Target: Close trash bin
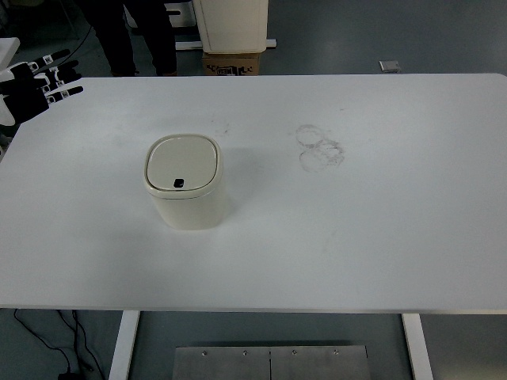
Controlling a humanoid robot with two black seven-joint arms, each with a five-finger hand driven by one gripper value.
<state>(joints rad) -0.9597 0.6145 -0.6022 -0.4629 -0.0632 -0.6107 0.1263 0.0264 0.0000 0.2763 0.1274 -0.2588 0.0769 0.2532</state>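
Observation:
A cream trash bin [185, 190] stands upright on the white table [380, 222], left of the middle. Its lid [181, 161] lies flat and shut on top, with a small dark button near its front edge. My left hand [38, 83] is at the far left edge of the picture, beside the table's far left corner, well away from the bin. Its fingers [62, 77] are spread and hold nothing. My right hand is out of view.
Faint ring marks [319, 146] show on the table right of the bin. Behind the far edge stand a cardboard box [233, 62] under a white unit and a person's dark legs [131, 36].

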